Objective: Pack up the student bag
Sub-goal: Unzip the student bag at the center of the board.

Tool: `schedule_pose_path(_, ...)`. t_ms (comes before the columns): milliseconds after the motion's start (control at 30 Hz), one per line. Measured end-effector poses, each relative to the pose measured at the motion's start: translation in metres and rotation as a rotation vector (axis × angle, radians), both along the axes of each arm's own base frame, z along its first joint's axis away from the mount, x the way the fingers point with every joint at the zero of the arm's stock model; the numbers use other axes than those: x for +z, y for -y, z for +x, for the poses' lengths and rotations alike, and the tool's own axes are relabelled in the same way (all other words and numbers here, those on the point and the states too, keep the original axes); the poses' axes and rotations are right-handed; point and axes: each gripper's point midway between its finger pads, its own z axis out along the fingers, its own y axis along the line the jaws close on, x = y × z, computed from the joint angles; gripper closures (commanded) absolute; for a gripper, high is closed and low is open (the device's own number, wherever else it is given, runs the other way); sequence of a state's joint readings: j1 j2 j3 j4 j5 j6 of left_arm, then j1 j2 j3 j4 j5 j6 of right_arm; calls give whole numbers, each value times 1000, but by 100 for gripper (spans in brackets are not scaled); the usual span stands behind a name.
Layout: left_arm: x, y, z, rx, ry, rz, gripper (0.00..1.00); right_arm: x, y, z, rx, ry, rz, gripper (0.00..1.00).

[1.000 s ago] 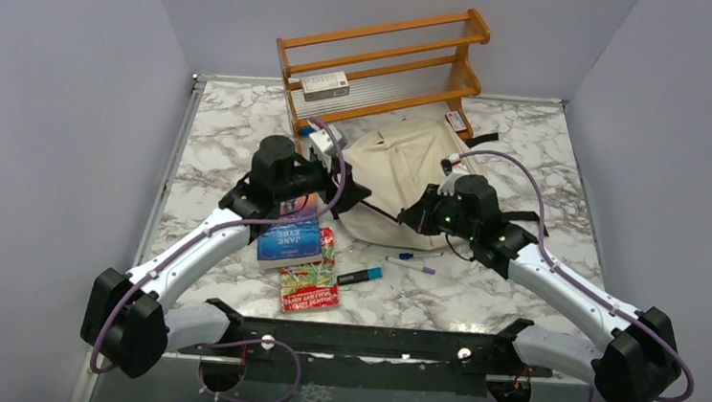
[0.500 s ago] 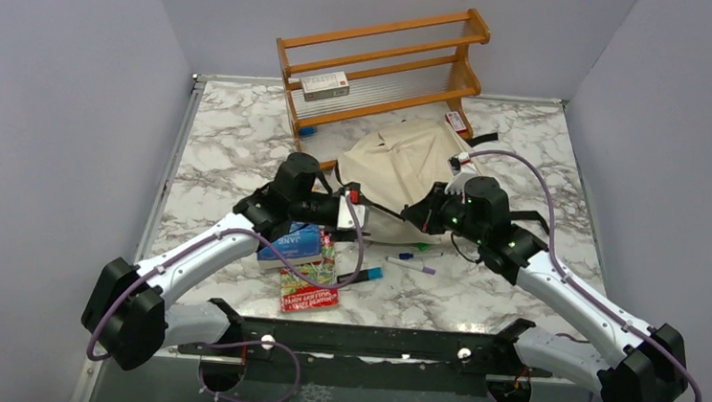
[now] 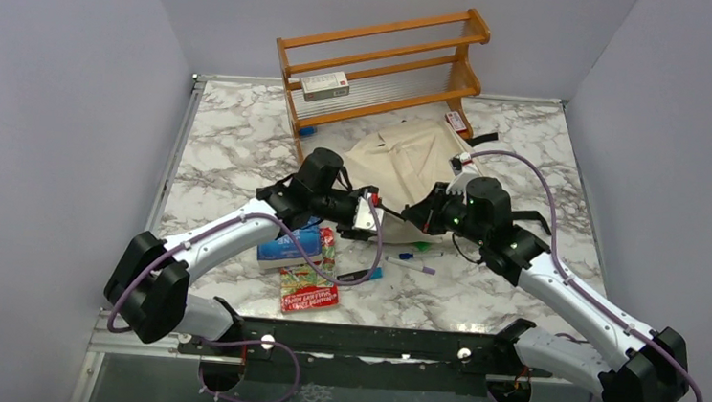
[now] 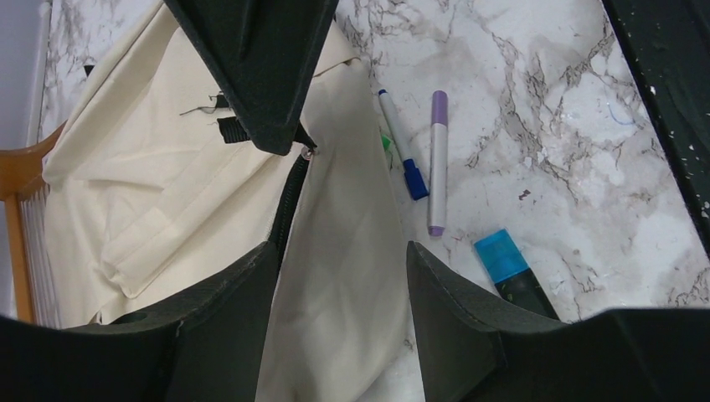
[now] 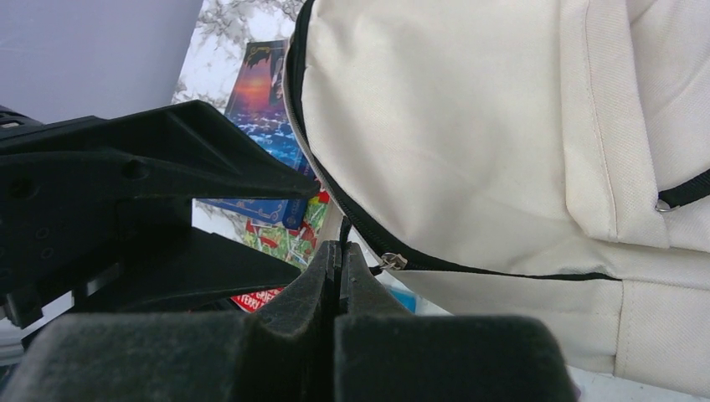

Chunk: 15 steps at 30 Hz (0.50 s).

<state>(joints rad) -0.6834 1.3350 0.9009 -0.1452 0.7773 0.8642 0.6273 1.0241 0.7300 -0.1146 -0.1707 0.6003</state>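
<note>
Item: student bag (image 3: 403, 162), cream fabric with black zipper (image 4: 289, 201), lying flat on the marble counter (image 3: 232, 143) just in front of a wooden rack (image 3: 382, 29), between the two arms. Right gripper (image 5: 339, 255): jaws pressed fully together on a black pull tab at the bag's zipper, beside the metal slider, at the bag's near edge. Left gripper (image 4: 335, 251): jaws spread wide, holding nothing, poised over the bag's near corner with cream fabric showing between the fingers, close to the right gripper. Whether its fingers touch the cloth cannot be told. Loose items on the counter near the bag: blue marker (image 4: 398, 142) and purple marker (image 4: 437, 159) side by side just beside the bag's edge; highlighter (image 4: 512, 272) with a light blue cap a little nearer the arm bases; blue book (image 3: 283, 250) partly under the left arm; colourful book touching the blue one. One flat box (image 3: 325, 85) rests on the rack's shelf.
</note>
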Motion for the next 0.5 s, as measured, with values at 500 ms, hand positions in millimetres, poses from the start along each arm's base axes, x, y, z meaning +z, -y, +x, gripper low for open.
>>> schedule_pose_path(500,-25,6,7,2,-50,50,59,3,2,-3,3,3,3,99)
